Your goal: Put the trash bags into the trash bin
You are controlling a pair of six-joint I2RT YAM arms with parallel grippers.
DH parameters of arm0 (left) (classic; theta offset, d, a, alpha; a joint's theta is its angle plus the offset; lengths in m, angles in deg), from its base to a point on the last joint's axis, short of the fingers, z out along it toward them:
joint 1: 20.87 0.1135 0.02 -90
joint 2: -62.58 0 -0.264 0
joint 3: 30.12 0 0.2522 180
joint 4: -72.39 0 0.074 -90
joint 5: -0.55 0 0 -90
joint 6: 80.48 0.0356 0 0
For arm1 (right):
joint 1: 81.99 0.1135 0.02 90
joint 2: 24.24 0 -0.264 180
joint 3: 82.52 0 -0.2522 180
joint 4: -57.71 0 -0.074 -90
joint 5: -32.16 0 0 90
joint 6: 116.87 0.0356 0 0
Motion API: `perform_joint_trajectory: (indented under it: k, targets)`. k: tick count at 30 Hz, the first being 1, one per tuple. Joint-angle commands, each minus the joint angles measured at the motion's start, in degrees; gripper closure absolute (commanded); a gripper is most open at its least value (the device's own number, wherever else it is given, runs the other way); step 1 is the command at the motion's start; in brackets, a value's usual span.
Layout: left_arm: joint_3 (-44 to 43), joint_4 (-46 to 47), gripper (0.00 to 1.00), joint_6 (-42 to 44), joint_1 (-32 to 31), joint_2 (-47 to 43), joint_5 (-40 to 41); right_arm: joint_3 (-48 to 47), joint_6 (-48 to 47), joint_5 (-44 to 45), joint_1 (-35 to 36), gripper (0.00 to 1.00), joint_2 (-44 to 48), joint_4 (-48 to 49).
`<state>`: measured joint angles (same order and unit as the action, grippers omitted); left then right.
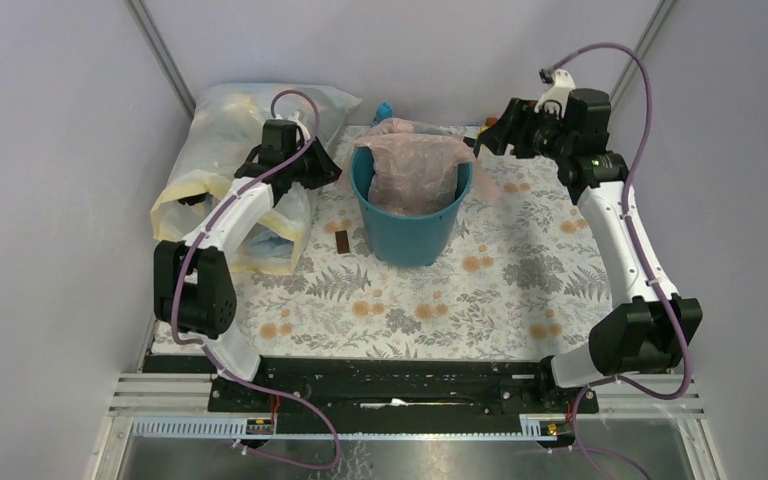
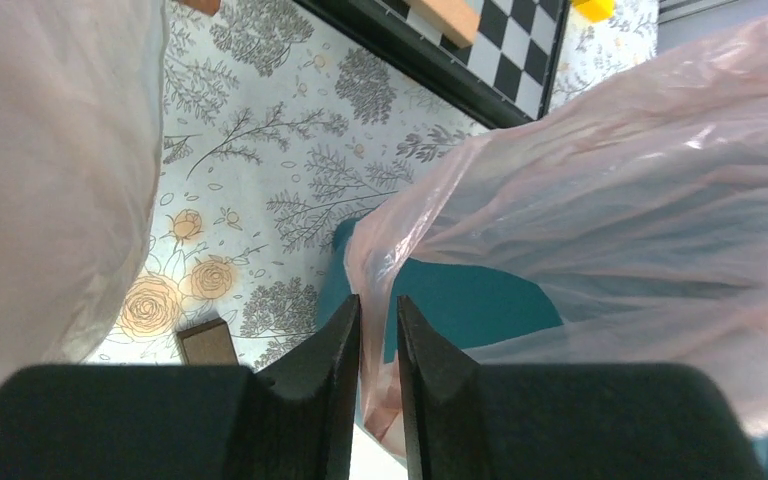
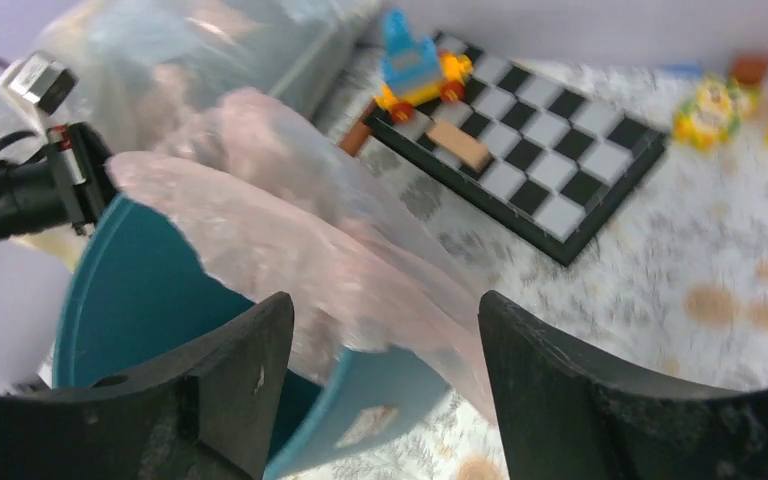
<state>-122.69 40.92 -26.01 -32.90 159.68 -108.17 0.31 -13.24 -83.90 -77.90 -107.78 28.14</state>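
Plastic is spilling over the trash bin (image 1: 410, 235), which is standing near the middle of the flowered tabletop (image 1: 520, 290). The pale-pink trash bag (image 1: 415, 165) is lying partly down inside the bin and partly bunching above its rim, with one flap trailing out over the far right side.

The left gripper (image 1: 332, 172) is hovering at the bin's left rim. In the left wrist view its jaws are standing almost together, leaving only a thin slit, and a crumpled corner of the bag (image 2: 610, 200) is running down into that slit, so the left gripper (image 2: 378, 340) is closing around the film. The teal wall of the bin (image 2: 460, 300) is showing just behind the fingers (image 2: 330, 360).

The right gripper (image 1: 482, 138) is hanging just beyond the bin's far right rim. Its jaws are standing wide apart; in the right wrist view the bag's ragged edge (image 3: 290, 220) and the bin's rim (image 3: 130, 290) are lying between them, and the right gripper (image 3: 385, 310) is gripping nothing.

A large yellowish-white sack (image 1: 215, 130) is slumping at the far left. A small brown block (image 1: 343, 242) is sitting just left of the bin. A checkerboard (image 3: 530, 150) is lying at the far edge.
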Motion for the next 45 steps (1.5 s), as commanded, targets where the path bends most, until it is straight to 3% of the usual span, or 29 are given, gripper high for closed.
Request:
perform_joint_trajectory:
  k: [1,5,11,18,23,30,33,39,40,45]
  targets:
    - [-0.56,2.40,0.79,0.44,0.26,-4.18,1.23,-6.53,-10.57,-6.67,5.79,0.23,-1.93,2.10]
    - [1.47,4.35,0.80,-0.51,0.18,-4.85,0.77,-8.98,-22.50,-4.28,13.77,0.16,-3.45,2.38]
    - [3.66,5.83,0.83,-0.76,0.24,-6.66,2.22,-14.99,-28.79,-9.51,16.15,0.13,-9.39,2.04]
    - [5.93,6.87,0.84,-0.60,0.25,-8.66,4.77,-30.90,-34.75,-11.63,18.36,0.31,-20.69,-8.41]
    - [6.30,6.84,0.85,-0.16,0.21,-8.64,4.50,-32.28,-42.74,-4.25,22.14,0.30,-23.13,-12.31]
    - [6.21,6.99,0.87,-0.22,0.17,-8.93,4.49,-35.06,-45.69,-0.23,23.78,0.35,-26.53,-15.70]
    - [6.21,6.99,0.89,-0.24,0.17,-8.95,4.57,-36.95,-45.79,1.56,24.51,0.46,-27.50,-17.25]
    - [5.90,6.10,0.99,0.31,0.17,-9.21,5.98,-36.28,-45.01,0.58,25.60,0.96,-24.13,-18.04]
    - [5.87,5.92,1.00,0.50,0.17,-9.42,6.36,-35.67,-44.81,0.59,25.86,1.00,-22.99,-18.05]
    - [6.43,4.72,1.00,1.14,0.17,-11.20,8.96,-28.03,-42.43,-0.73,26.93,1.00,-15.35,-15.82]
